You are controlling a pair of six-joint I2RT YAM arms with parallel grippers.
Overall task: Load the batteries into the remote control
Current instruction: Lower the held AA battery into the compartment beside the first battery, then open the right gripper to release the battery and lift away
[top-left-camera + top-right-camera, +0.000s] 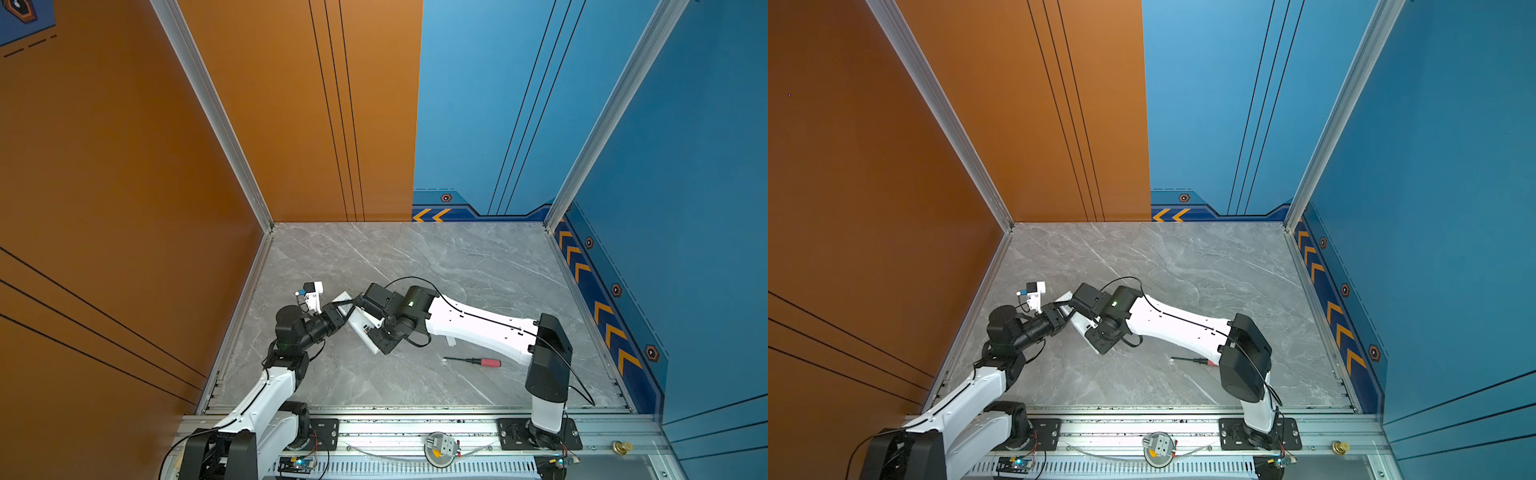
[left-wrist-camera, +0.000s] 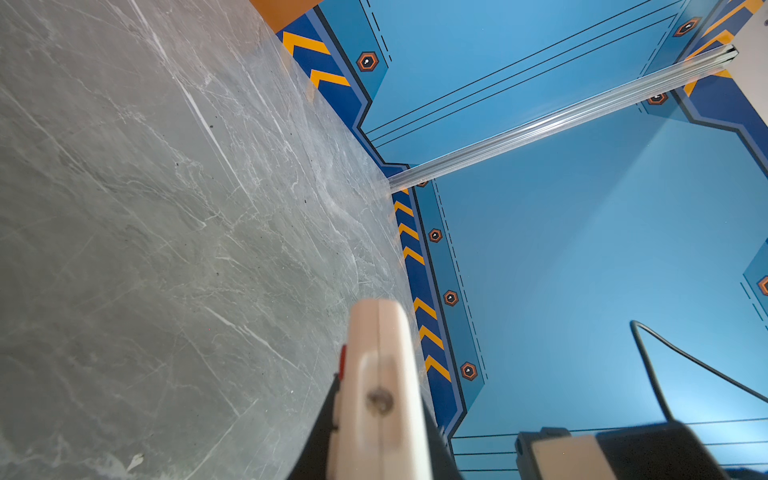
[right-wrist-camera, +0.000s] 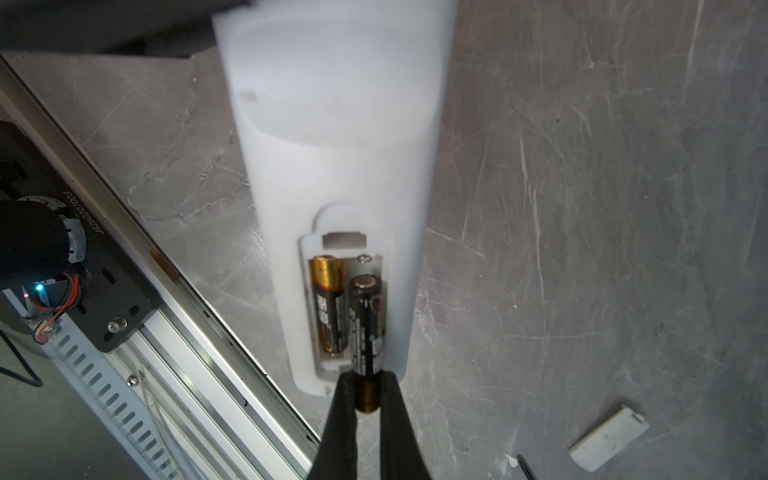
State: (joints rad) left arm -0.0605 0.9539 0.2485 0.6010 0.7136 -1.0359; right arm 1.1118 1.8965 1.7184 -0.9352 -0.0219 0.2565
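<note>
Second-cell step, I'd say. The remote control point(image 3: 332, 124) is back-up toward the left edge of the counter point(image 1: 457, 270). The left claw point(image 1: 344, 309) is clamped tight on its far end, though I can't tell if the body rests on the counter or is lifted a bit. The compartment point(image 3: 365, 262) is open, and the seated battery point(image 3: 330, 307) lies flat in one slot.

The right claw point(image 3: 368, 388) is pinched narrow on the gold end of the second battery point(image 3: 368, 328). That one sits over the empty slot right beside its neighbour, turned the opposite way round, and it looks tilted rather than bedded in.

My guess for the next move: nudge the far end against its contact, press the gripped end down till it sits level with the other, then let go gently so it doesn't pop back out.

The battery cover point(image 3: 609, 438) lies apart on the counter, close to the screwdriver point(image 1: 473, 361), so closing up comes after.
</note>
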